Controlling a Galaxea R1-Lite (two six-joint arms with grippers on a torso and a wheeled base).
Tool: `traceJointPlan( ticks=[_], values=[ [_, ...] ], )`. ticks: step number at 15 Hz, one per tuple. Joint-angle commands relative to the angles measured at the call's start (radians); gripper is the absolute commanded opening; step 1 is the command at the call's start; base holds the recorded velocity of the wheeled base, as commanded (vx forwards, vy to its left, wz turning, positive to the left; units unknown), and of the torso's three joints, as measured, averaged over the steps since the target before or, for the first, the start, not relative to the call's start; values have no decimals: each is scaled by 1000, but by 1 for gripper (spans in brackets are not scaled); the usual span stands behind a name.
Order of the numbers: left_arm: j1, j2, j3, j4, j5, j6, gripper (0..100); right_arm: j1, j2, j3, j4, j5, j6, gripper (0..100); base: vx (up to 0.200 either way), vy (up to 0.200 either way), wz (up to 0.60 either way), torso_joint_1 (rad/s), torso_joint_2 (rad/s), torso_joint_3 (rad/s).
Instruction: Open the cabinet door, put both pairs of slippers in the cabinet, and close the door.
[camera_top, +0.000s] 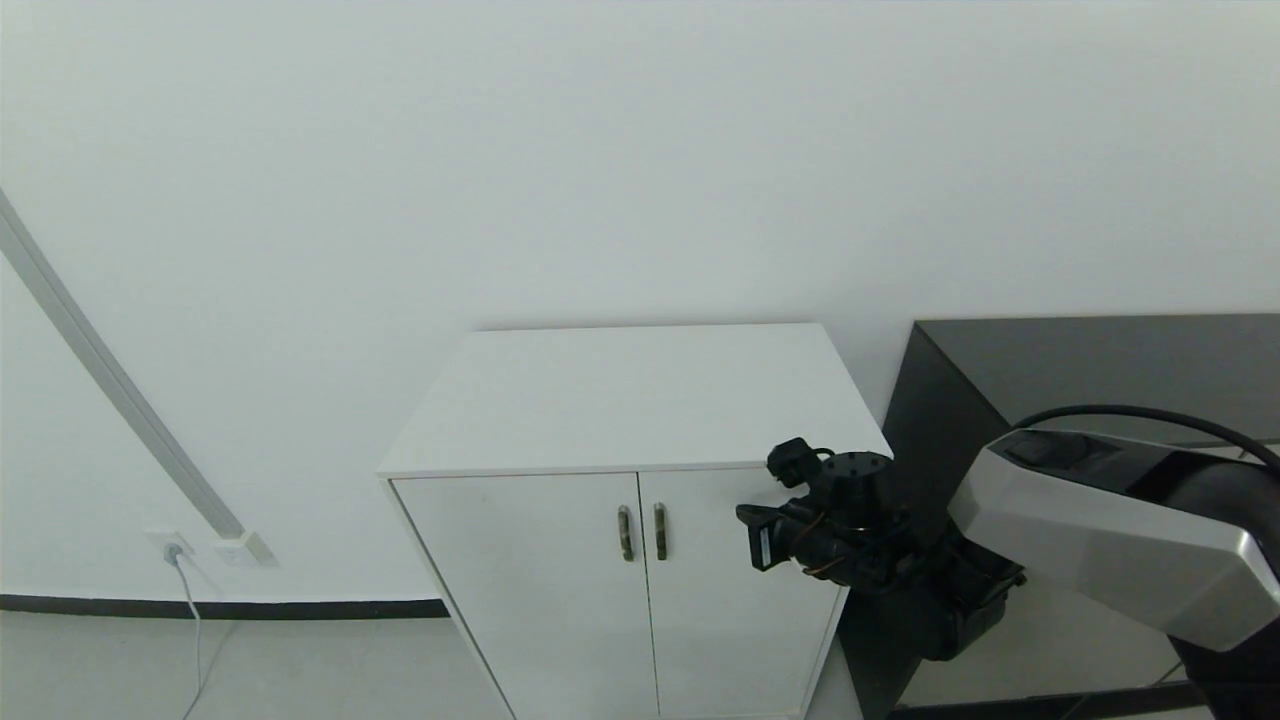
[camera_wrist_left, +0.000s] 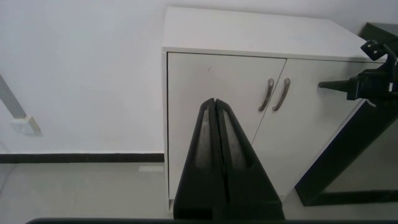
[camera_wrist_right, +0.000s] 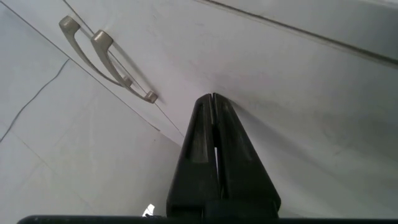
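- Head view: white cabinet (camera_top: 620, 400) stands on the floor (camera_top: 250, 670) against a white wall (camera_top: 640, 150), with a black unit (camera_top: 1100, 365) just beside it on the robot's right.
- Both cabinet doors are shut. The left door (camera_top: 530, 590) and right door (camera_top: 740, 620) meet at a thin centre seam.
- Two slim metal handles sit upright on either side of the seam, near the top of the doors: left handle (camera_top: 625, 533), right handle (camera_top: 660, 531).
- Right tool (camera_wrist_right: 213, 99): fingers pressed together, holding nothing. It sits in front of the upper part of the right door, outboard of the handles. The tip is very near the door face; I cannot tell whether it touches.
- The left wrist view also shows the right tool, pointing across the right door towards the handles.
- Left tool (camera_wrist_left: 214, 102): fingers closed tip to tip, holding nothing. It sits well back from the cabinet, pointing at the left door.
- Wall, robot's left: a slanted cable duct (camera_top: 110, 380) runs down to a socket (camera_top: 170, 548) with a plugged-in cord, above a black skirting strip (camera_top: 220, 607).
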Motion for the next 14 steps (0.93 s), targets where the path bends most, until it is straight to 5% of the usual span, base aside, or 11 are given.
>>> traceJointPlan(
  ticks=[1,7,14],
  values=[
    [0,-2,0,0,0,-1,0,1,-37,33,-8,1,0,0,0,0,0,0,0,0],
    [1,0,0,0,0,-1,0,-55,-418,383,-91,-5,-6,0,0,0,0,0,0,0],
    [0,0,0,0,0,-1,0,-450,-921,777,-83,-7,-55,0,0,0,0,0,0,0]
  ],
)
